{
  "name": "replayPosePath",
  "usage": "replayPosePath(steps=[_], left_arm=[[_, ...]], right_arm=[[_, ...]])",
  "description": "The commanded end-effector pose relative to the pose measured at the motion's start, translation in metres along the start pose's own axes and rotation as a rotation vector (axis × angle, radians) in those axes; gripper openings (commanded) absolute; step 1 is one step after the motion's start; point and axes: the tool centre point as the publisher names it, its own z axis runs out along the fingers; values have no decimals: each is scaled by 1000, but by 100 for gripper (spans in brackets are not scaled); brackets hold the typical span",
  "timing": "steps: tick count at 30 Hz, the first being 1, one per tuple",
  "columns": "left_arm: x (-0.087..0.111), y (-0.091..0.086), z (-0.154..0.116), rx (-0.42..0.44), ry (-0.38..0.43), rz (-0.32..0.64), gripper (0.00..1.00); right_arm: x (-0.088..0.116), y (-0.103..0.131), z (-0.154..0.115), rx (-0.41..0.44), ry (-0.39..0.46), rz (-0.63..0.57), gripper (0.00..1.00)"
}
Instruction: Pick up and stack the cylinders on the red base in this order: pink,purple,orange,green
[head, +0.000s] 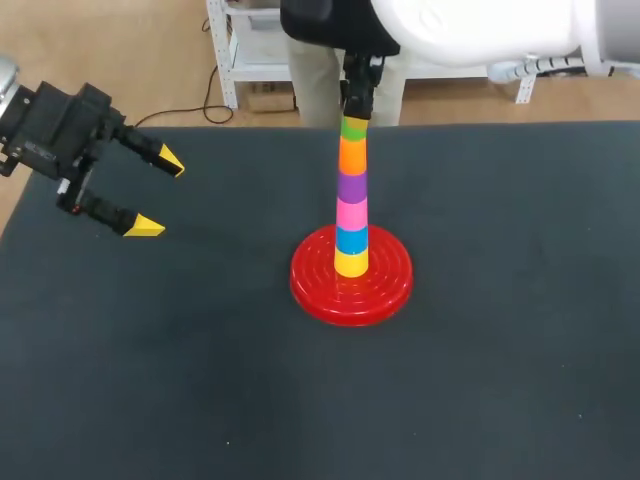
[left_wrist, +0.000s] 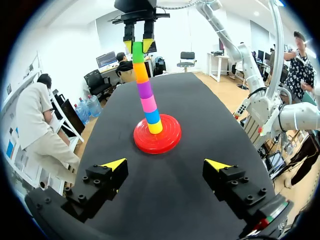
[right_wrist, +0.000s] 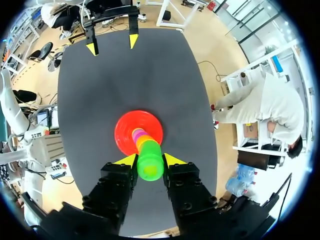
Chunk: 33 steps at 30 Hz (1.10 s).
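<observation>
Upper centre: right gripper (right_wrist: 150, 161) clamps the green cylinder (head: 354, 128) on top of the stack (head: 351, 200), plumb over the red base (head: 310, 290), probably to seat it squarely; left gripper (head: 157, 193) hangs wide open at upper left, out of the way.

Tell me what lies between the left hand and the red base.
Nothing but bare table between left hand and red base, seen in the head view.

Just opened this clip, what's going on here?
The right pincer is clamped on the green cylinder at the top of the stack on the red base. Below it sit the orange cylinder, purple cylinder and pink cylinder, over a blue piece and a yellow piece. The left pincer hangs open off to the side, holding nothing.
</observation>
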Motion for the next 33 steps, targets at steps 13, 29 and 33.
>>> replayPosePath(steps=[13, 29, 33], left_arm=[[1, 1, 0, 1, -2, 2, 100], [1, 1, 0, 1, -2, 2, 100], [1, 1, 0, 1, -2, 2, 100]], right_arm=[[-1, -4, 8, -40, 27, -5, 0], [0, -2, 13, -52, 40, -3, 0], [2, -3, 18, -61, 39, 5, 0]])
